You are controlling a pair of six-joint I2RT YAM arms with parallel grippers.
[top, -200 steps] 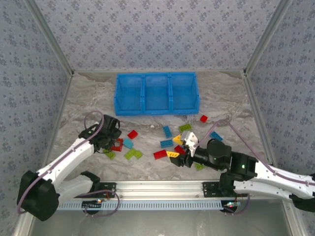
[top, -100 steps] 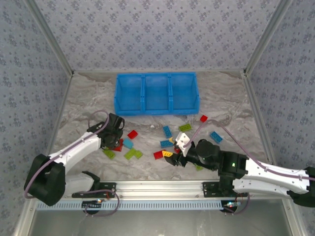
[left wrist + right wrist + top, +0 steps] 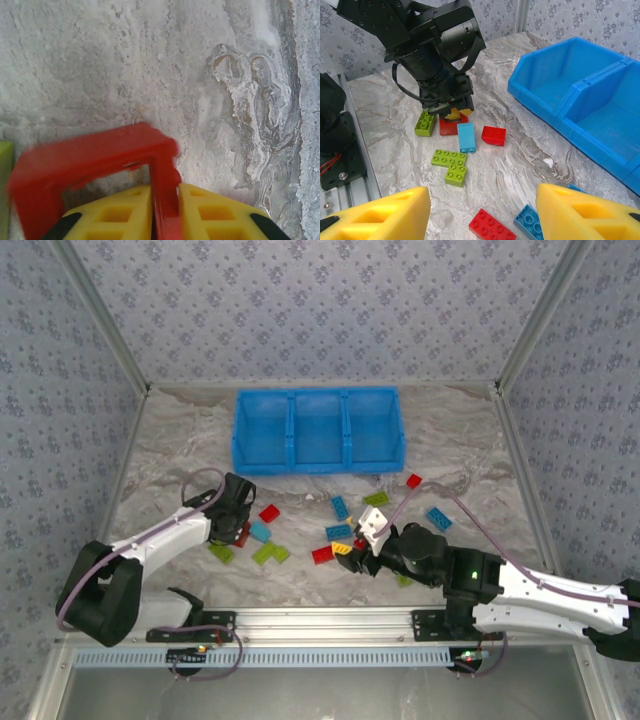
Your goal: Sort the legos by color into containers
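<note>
My left gripper [image 3: 166,212] is shut on one side of a red square frame lego [image 3: 95,162], pinched between the yellow pads just above the marble table. From above, the left gripper [image 3: 238,524] sits at the left end of the scattered legos. My right gripper [image 3: 482,212] hovers open over a red brick [image 3: 491,226] and a light blue brick [image 3: 530,222], holding nothing. In the top view the right gripper [image 3: 362,540] is mid-table. The blue three-compartment container [image 3: 318,392] stands at the back and looks empty.
Near the left gripper lie a lime brick [image 3: 425,123], a light blue brick [image 3: 466,136], a small red brick [image 3: 493,135] and a lime L-shaped piece [image 3: 451,165]. More bricks lie right of centre, among them a red one [image 3: 413,481] and a blue one [image 3: 438,517].
My left gripper has moved slightly right and closed on the red frame. The right gripper has shifted a little left and stays open.
</note>
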